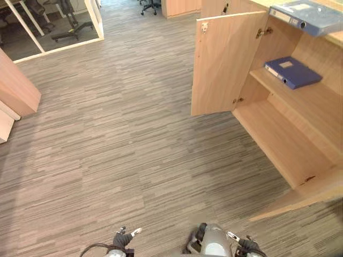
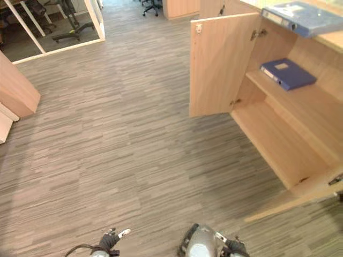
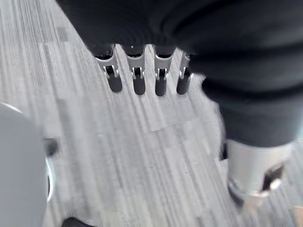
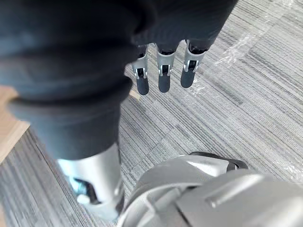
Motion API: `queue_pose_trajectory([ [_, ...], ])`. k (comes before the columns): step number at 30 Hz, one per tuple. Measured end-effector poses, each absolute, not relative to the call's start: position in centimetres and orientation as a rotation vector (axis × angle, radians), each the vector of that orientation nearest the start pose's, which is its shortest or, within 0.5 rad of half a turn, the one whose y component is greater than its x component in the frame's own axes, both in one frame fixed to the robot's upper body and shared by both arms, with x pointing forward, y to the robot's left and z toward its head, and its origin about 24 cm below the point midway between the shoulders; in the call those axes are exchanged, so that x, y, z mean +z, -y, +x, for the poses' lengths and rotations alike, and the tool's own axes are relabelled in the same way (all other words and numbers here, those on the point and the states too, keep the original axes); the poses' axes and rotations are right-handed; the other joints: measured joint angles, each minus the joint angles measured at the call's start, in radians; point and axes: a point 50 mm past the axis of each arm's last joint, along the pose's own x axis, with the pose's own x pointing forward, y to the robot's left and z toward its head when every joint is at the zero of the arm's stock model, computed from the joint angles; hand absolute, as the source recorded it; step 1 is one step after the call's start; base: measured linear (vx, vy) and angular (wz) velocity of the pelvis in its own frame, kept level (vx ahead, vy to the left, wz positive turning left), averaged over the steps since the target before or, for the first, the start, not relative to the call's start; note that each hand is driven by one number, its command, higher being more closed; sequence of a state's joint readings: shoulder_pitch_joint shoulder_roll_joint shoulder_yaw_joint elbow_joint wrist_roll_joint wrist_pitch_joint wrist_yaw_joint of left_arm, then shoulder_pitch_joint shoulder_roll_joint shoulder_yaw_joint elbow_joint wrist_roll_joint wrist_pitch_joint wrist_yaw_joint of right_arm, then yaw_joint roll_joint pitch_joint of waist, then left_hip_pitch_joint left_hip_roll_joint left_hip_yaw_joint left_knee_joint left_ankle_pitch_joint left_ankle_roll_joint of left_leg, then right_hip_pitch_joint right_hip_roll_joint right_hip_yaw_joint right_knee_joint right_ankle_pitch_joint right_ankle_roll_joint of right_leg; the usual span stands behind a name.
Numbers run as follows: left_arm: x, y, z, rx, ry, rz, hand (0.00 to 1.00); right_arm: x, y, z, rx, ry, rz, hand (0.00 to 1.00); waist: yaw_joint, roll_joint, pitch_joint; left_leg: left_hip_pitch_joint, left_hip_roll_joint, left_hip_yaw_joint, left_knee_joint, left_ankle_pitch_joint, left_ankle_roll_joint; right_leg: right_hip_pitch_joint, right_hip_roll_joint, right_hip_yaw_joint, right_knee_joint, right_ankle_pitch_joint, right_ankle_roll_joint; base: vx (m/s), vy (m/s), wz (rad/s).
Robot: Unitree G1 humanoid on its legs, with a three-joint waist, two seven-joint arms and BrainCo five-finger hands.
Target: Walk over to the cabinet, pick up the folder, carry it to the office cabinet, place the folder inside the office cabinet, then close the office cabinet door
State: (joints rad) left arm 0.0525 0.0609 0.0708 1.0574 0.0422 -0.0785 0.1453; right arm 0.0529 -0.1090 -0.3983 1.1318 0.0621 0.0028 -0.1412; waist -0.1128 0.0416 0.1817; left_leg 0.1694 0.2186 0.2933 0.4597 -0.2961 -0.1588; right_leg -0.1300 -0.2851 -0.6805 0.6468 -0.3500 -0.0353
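The office cabinet (image 1: pixel 300 134) stands at the right with its door (image 1: pixel 225 64) swung wide open. A dark blue folder (image 1: pixel 293 72) lies flat on the upper shelf inside it. A lighter blue folder (image 1: pixel 308 17) rests on the cabinet's top. The lower shelf (image 2: pixel 278 144) is bare. My left hand (image 3: pixel 137 78) hangs over the striped carpet with straight fingers and holds nothing. My right hand (image 4: pixel 163 71) also hangs low, fingers straight and nothing in it. Both hands are well short of the cabinet.
A second wooden panel (image 1: pixel 300 201) juts out low at the cabinet's near side. A wooden unit (image 1: pixel 16 88) stands at the left. Behind a glass partition (image 1: pixel 59 32) at the far left are office chairs. Another wooden cabinet (image 1: pixel 179 6) stands at the back.
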Motion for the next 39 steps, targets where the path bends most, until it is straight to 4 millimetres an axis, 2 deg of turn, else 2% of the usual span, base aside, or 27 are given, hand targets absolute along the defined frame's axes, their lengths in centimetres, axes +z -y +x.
queue_pose_trajectory([
  [2, -15.7, -19.2, 10.7, 0.243, -1.026, 0.101, 0.00, -16.1, 24.1, 7.5, -0.597, -1.154, 0.104, 0.00, 0.013, 0.006, -0.004, -0.116, 0.084, 0.037, 0.326, 0.027, -0.020, 0.064, 0.081, 0.019, -0.103, 0.021, -0.008, 0.32, -0.268, -0.48],
  [4, -15.6, -19.3, 10.8, 0.258, -1.023, 0.091, 0.00, -16.0, 24.2, 7.8, -0.596, -1.146, 0.107, 0.00, 0.019, 0.006, -0.001, -0.188, 0.120, 0.083, 0.496, 0.020, -0.007, 0.134, 0.149, 0.061, -0.208, 0.053, -0.024, 0.31, -0.168, -0.77],
  [5, -15.6, -19.3, 10.9, 0.263, -1.019, 0.085, 0.00, -16.0, 24.2, 8.0, -0.595, -1.144, 0.107, 0.00, 0.020, 0.007, 0.001, -0.206, 0.118, 0.088, 0.504, 0.019, -0.005, 0.151, 0.165, 0.076, -0.235, 0.063, -0.024, 0.24, -0.093, -0.92],
  [6, -15.6, -19.3, 11.0, 0.285, -1.009, 0.063, 0.00, -15.9, 24.1, 8.4, -0.594, -1.135, 0.110, 0.00, 0.025, 0.009, 0.005, -0.242, 0.105, 0.093, 0.473, 0.018, -0.004, 0.179, 0.193, 0.111, -0.291, 0.094, -0.034, 0.22, -0.048, -1.11],
  [8, -15.4, -19.4, 11.4, 0.321, -0.990, 0.037, 0.00, -15.7, 24.1, 9.3, -0.597, -1.109, 0.125, 0.00, 0.041, 0.008, 0.014, -0.280, 0.066, 0.079, 0.330, 0.016, 0.001, 0.203, 0.208, 0.172, -0.344, 0.119, -0.029, 0.20, -0.005, -1.13],
  [11, -15.2, -19.5, 11.7, 0.349, -0.967, 0.027, 0.00, -15.6, 24.0, 10.1, -0.597, -1.089, 0.134, 0.00, 0.046, 0.007, 0.026, -0.336, 0.011, -0.055, 0.035, 0.044, 0.008, 0.234, 0.210, 0.259, -0.394, 0.133, -0.007, 0.18, 0.068, -0.87],
  [13, -15.2, -19.6, 11.7, 0.382, -0.965, 0.013, 0.00, -15.6, 23.7, 10.1, -0.586, -1.089, 0.133, 0.00, 0.048, 0.009, 0.028, -0.335, -0.007, -0.191, -0.197, 0.119, -0.007, 0.246, 0.201, 0.317, -0.409, 0.121, 0.032, 0.22, 0.203, -0.76],
  [16, -15.3, -19.5, 11.5, 0.397, -0.973, 0.006, 0.00, -15.7, 23.7, 9.6, -0.568, -1.106, 0.107, 0.00, 0.048, 0.012, 0.025, -0.300, -0.026, -0.242, -0.326, 0.199, -0.005, 0.276, 0.180, 0.372, -0.428, 0.111, 0.089, 0.30, 0.332, -0.62],
  [18, -15.4, -19.7, 11.2, 0.403, -0.983, 0.013, 0.00, -15.9, 23.7, 8.8, -0.576, -1.123, 0.106, 0.00, 0.049, 0.009, 0.012, -0.275, -0.081, -0.245, -0.347, 0.392, 0.027, 0.295, 0.124, 0.415, -0.443, 0.105, 0.156, 0.41, 0.423, -0.56],
  [19, -15.3, -20.0, 11.2, 0.406, -0.984, 0.022, 0.00, -16.1, 23.2, 8.5, -0.572, -1.134, 0.119, 0.00, 0.047, -0.018, 0.006, -0.273, -0.116, -0.224, -0.346, 0.384, 0.041, 0.292, 0.086, 0.420, -0.447, 0.110, 0.180, 0.41, 0.386, -0.41],
  [20, -15.3, -20.3, 11.3, 0.405, -0.985, 0.035, 0.00, -16.2, 22.7, 8.3, -0.571, -1.144, 0.136, 0.00, 0.051, -0.030, -0.003, -0.273, -0.155, -0.191, -0.349, 0.363, 0.074, 0.284, 0.037, 0.423, -0.452, 0.134, 0.221, 0.38, 0.360, -0.36],
  [21, -15.3, -20.3, 11.2, 0.409, -0.987, 0.036, 0.00, -16.3, 22.2, 8.3, -0.563, -1.147, 0.150, 0.00, 0.052, -0.036, -0.008, -0.270, -0.190, -0.158, -0.348, 0.344, 0.101, 0.269, -0.003, 0.428, -0.451, 0.159, 0.248, 0.36, 0.353, -0.46],
  [22, -15.3, -20.3, 11.3, 0.405, -0.987, 0.040, 0.00, -16.4, 21.9, 8.5, -0.558, -1.144, 0.163, 0.00, 0.052, -0.035, -0.009, -0.262, -0.209, -0.134, -0.348, 0.332, 0.119, 0.261, -0.027, 0.435, -0.449, 0.179, 0.255, 0.33, 0.374, -0.49],
  [24, -15.3, -20.6, 11.1, 0.403, -0.992, 0.052, 0.00, -16.3, 22.1, 8.5, -0.568, -1.139, 0.177, 0.00, 0.062, -0.034, -0.015, -0.228, -0.242, -0.097, -0.349, 0.296, 0.149, 0.253, -0.070, 0.443, -0.418, 0.216, 0.258, 0.31, 0.367, -0.48],
  [26, -15.4, -20.5, 10.8, 0.402, -0.998, 0.053, 0.00, -16.4, 22.1, 8.3, -0.583, -1.139, 0.190, 0.00, 0.061, -0.034, -0.016, -0.186, -0.257, -0.080, -0.353, 0.269, 0.160, 0.227, -0.099, 0.445, -0.326, 0.222, 0.252, 0.22, 0.266, -0.33],
  [27, -15.5, -20.4, 10.6, 0.393, -1.006, 0.057, 0.00, -16.3, 22.3, 8.2, -0.586, -1.137, 0.186, 0.00, 0.058, -0.032, -0.021, -0.154, -0.270, -0.075, -0.359, 0.253, 0.164, 0.187, -0.130, 0.446, -0.211, 0.229, 0.242, 0.19, 0.243, -0.27],
  [28, -15.7, -20.1, 10.1, 0.381, -1.019, 0.058, 0.00, -16.2, 22.8, 8.2, -0.593, -1.127, 0.174, 0.00, 0.051, -0.028, -0.040, -0.123, -0.284, -0.069, -0.385, 0.234, 0.169, 0.104, -0.175, 0.435, -0.052, 0.260, 0.190, 0.18, 0.231, -0.26],
  [29, -15.7, -20.0, 9.9, 0.380, -1.024, 0.056, 0.00, -16.1, 22.9, 8.3, -0.593, -1.121, 0.172, 0.00, 0.049, -0.028, -0.042, -0.108, -0.290, -0.063, -0.396, 0.232, 0.172, 0.074, -0.193, 0.434, 0.007, 0.281, 0.155, 0.16, 0.210, -0.24],
  [30, -15.7, -19.9, 9.8, 0.379, -1.028, 0.053, 0.00, -15.9, 23.1, 8.5, -0.596, -1.106, 0.167, 0.00, 0.043, -0.025, -0.041, -0.082, -0.295, -0.054, -0.409, 0.226, 0.180, 0.032, -0.227, 0.410, 0.100, 0.332, 0.077, 0.10, 0.122, -0.18],
  [31, -15.8, -19.9, 9.8, 0.377, -1.030, 0.054, 0.00, -15.9, 23.2, 8.6, -0.597, -1.103, 0.165, 0.00, 0.038, -0.025, -0.041, -0.072, -0.295, -0.049, -0.412, 0.223, 0.183, 0.015, -0.243, 0.392, 0.138, 0.348, 0.053, 0.10, 0.100, -0.26],
  [32, -15.8, -20.0, 9.8, 0.377, -1.032, 0.054, 0.00, -15.8, 23.3, 8.8, -0.596, -1.095, 0.164, 0.00, 0.038, -0.020, -0.038, -0.058, -0.290, -0.031, -0.419, 0.221, 0.187, -0.009, -0.258, 0.370, 0.195, 0.341, 0.048, 0.10, 0.037, -0.35],
  [33, -15.8, -20.0, 9.8, 0.368, -1.035, 0.067, 0.00, -15.7, 23.4, 9.2, -0.594, -1.085, 0.161, 0.00, 0.037, -0.017, -0.034, -0.037, -0.276, -0.019, -0.424, 0.220, 0.187, -0.035, -0.261, 0.317, 0.267, 0.276, 0.074, 0.09, -0.005, -0.49],
  [34, -15.7, -20.0, 9.9, 0.357, -1.033, 0.080, 0.00, -15.6, 23.6, 9.4, -0.591, -1.079, 0.155, 0.00, 0.035, -0.004, -0.027, -0.020, -0.247, -0.010, -0.424, 0.220, 0.187, -0.051, -0.225, 0.265, 0.284, 0.197, 0.106, 0.09, -0.050, -0.47],
  [36, -15.7, -20.0, 10.0, 0.350, -1.032, 0.088, 0.00, -15.5, 23.7, 9.6, -0.585, -1.067, 0.148, 0.00, 0.033, 0.014, -0.016, -0.005, -0.206, 0.000, -0.423, 0.216, 0.180, -0.073, -0.155, 0.190, 0.245, 0.129, 0.110, 0.05, -0.131, -0.42],
  [37, -15.7, -19.9, 10.1, 0.337, -1.031, 0.099, 0.00, -15.5, 23.6, 9.7, -0.569, -1.065, 0.133, 0.00, 0.031, 0.015, -0.010, -0.004, -0.182, 0.010, -0.423, 0.209, 0.169, -0.095, -0.102, 0.146, 0.145, 0.115, 0.111, 0.08, -0.278, -0.40],
  [38, -15.7, -19.9, 10.4, 0.329, -1.032, 0.107, 0.00, -15.6, 23.2, 9.7, -0.560, -1.069, 0.133, 0.00, 0.031, -0.002, -0.003, 0.002, -0.184, 0.027, -0.423, 0.199, 0.149, -0.101, -0.070, 0.103, -0.013, 0.135, 0.111, 0.06, -0.276, -0.34],
  [39, -15.6, -20.1, 10.6, 0.329, -1.027, 0.110, 0.00, -15.7, 23.0, 9.7, -0.554, -1.075, 0.136, 0.00, 0.035, -0.023, 0.001, 0.009, -0.198, 0.031, -0.425, 0.193, 0.137, -0.091, -0.062, 0.086, -0.103, 0.164, 0.067, 0.07, -0.350, -0.43],
])
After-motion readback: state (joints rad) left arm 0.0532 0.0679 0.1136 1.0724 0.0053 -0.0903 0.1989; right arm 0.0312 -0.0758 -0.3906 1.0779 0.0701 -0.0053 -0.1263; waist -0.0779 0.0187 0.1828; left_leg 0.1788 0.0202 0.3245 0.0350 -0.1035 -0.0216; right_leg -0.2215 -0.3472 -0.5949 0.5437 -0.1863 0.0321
